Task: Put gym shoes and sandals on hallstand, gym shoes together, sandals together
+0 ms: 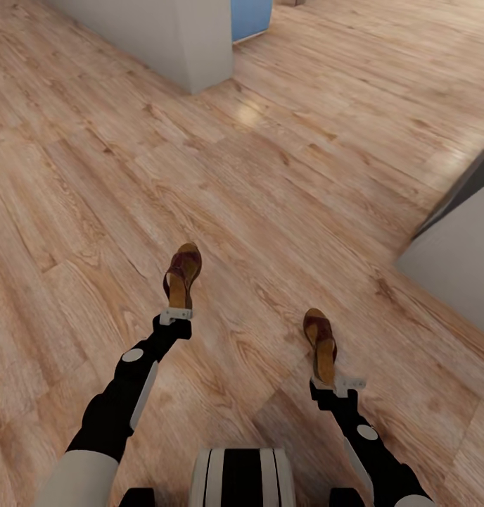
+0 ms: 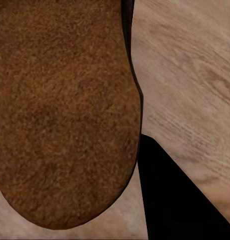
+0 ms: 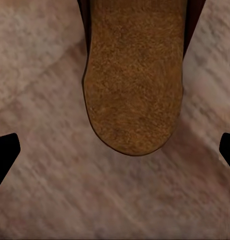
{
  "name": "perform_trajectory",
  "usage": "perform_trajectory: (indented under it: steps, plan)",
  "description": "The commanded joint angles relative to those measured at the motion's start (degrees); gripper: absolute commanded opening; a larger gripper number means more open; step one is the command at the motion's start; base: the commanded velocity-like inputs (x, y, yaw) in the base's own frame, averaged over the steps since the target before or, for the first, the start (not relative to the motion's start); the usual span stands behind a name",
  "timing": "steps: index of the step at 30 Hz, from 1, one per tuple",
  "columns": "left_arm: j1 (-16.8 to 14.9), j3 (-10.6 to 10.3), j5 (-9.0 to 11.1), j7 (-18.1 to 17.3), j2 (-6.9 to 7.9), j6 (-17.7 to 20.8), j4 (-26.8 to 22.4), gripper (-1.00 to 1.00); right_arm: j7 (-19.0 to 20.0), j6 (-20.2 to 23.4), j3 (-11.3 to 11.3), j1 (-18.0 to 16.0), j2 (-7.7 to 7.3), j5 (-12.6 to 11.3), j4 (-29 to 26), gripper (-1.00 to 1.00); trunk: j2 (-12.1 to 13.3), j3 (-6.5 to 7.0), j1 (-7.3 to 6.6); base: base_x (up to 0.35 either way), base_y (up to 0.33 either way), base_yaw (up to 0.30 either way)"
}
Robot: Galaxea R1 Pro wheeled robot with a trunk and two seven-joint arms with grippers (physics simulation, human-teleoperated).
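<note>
Holding one small brown leather sandal (image 1: 183,276) in your left end effector (image 1: 176,315) pinched at the heel, the right end effector open around its twin, you carry the left one toe-forward above the wood-plank floor (image 1: 305,162).

The left arm held one brown sandal above the corridor floor (image 1: 284,162): left gripper (image 1: 176,315) on one sandal (image 1: 183,273), right gripper (image 1: 336,384) open around the other sandal (image 1: 321,343).
</note>
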Motion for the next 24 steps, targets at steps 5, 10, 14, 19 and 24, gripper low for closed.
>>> perform_trajectory:
  steps: [5,10,14,19,24]
  plan:
    - [-0.3,-1.0,-0.5,-0.1,-0.03,1.2,-3.1,-1.00,0.1,-0.2,-0.1,0.0,0.01,-0.1,0.0,1.00,-0.1,-1.57,0.11,0.000,0.000,0.050]
    - [-0.2,-1.1,-0.5,-0.1,0.02,4.2,-6.3,-1.00,0.1,-0.2,0.0,0.0,0.01,-0.1,0.0,1.00,-0.1,-2.47,0.19,0.000,0.000,0.009]
    - [0.5,-1.3,-0.5,-0.2,0.08,3.9,-6.2,-1.00,0.1,-0.2,-0.1,0.0,0.01,-0.1,-0.1,1.00,-0.1,-2.48,0.19,0.000,0.000,0.000]
    - [0.6,-1.4,-0.5,-0.2,0.12,3.8,-6.1,-1.00,0.1,-0.2,-0.1,0.0,0.01,-0.1,-0.1,1.00,-0.1,-2.48,0.19,0.100,0.000,0.000]
    - [0.6,-1.3,-0.5,-0.2,0.14,3.7,-6.1,-1.00,0.1,-0.3,-0.1,0.0,0.01,-0.1,-0.1,1.00,-0.1,-2.48,0.19,0.138,0.000,0.000]
